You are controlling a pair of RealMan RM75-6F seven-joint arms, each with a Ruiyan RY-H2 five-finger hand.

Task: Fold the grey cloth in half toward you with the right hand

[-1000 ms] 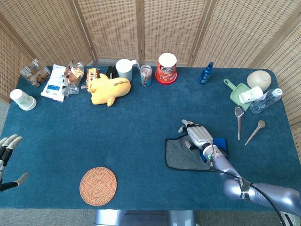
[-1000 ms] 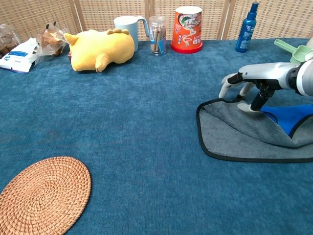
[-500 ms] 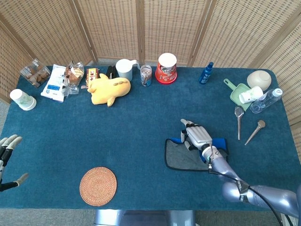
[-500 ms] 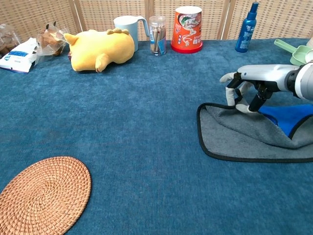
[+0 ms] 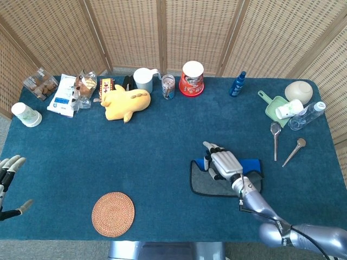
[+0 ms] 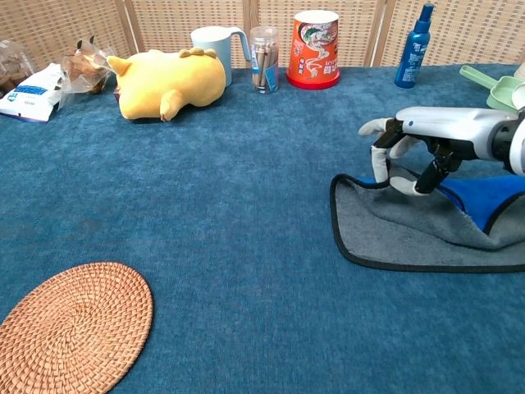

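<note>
The grey cloth [image 5: 214,183] [image 6: 410,226], black-edged with a blue underside, lies on the right half of the blue table. Its far edge is turned up, showing blue [image 6: 484,197]. My right hand [image 5: 222,162] [image 6: 406,148] hovers over the cloth's far-left corner with fingers curled down. The fingertips [image 6: 379,168] and thumb pinch the far edge, which rises slightly toward them. My left hand [image 5: 8,181] stays at the table's left edge, empty, fingers apart; the chest view does not show it.
A round woven coaster [image 5: 113,214] lies near the front. A yellow plush [image 5: 126,102], mug, jar and red cup [image 5: 191,78] line the back. Two spoons [image 5: 275,140], a green scoop, a bottle and a bowl sit at the right.
My right hand has drawn the cloth's far edge up and toward the front. More of the blue underside now shows on the right. The left hand has not moved.
</note>
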